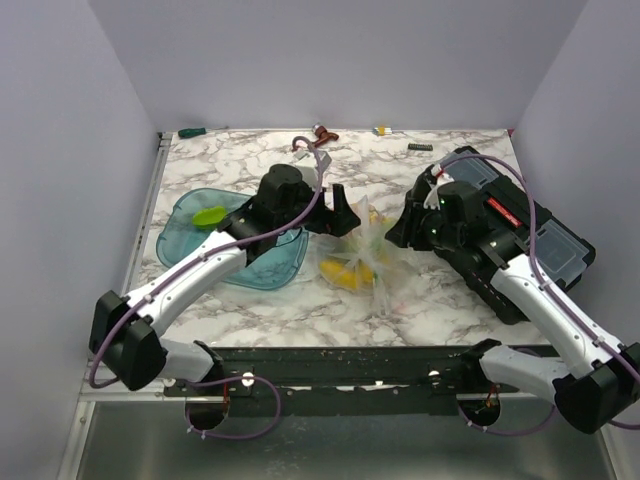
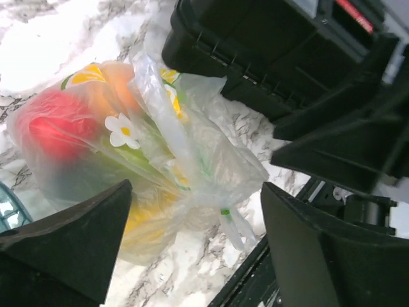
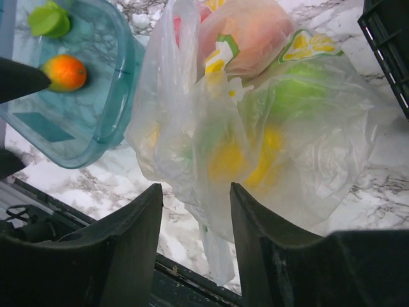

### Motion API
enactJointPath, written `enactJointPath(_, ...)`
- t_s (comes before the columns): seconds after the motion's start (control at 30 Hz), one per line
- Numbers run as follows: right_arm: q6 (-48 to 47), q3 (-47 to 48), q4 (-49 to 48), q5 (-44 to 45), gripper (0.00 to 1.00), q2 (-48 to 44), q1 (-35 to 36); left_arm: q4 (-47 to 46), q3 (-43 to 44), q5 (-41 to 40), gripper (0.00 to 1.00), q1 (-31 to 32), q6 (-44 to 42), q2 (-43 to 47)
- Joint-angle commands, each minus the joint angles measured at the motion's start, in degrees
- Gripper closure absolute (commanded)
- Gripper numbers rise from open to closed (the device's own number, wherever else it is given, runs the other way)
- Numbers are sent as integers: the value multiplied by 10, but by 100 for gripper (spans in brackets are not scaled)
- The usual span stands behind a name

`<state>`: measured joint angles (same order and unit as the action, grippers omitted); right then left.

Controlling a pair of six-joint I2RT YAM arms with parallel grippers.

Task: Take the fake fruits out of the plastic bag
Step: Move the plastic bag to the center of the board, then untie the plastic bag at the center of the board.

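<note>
Bag [image 1: 365, 255]: clear, crinkly, printed with flowers and lemons; lying on the marble tabletop [image 1: 250, 160] between the two claws.
Fruits [image 3: 243, 160]: red, peach, green and yellow, packed inside the bag, just ahead of both claws.
Left claw [image 2: 195, 192]: fingers spread wide, one on each side of the bag, clamped on nothing.
Right claw [image 3: 196, 192]: fingers partly apart, the bag's thin tail hanging into the gap, no pinch visible.
Tray [image 1: 180, 235]: teal, under the left arm, just beside the bag.
Inside tray: green fruit [image 3: 49, 19] and orange fruit [image 3: 66, 72], apart.
Case [image 1: 530, 235]: black, just right of the right claw.
</note>
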<state>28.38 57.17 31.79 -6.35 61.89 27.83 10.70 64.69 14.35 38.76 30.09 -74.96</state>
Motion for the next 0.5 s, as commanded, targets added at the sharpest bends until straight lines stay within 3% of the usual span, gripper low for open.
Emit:
enactJointPath(0.0,4,-1,4,-4,46,-1,18,28,53,58,25,3,-3,-68)
enactJointPath(0.2,-8,11,-15,-23,38,34,53,52,54,34,33,1,22,-78)
enactJointPath(0.37,29,44,23,190,33,89,172,27,20,-30,33,0,13,-25)
enactJointPath(0.47,95,40,20,292,32,102,218,33,20,-76,22,0,-7,-4)
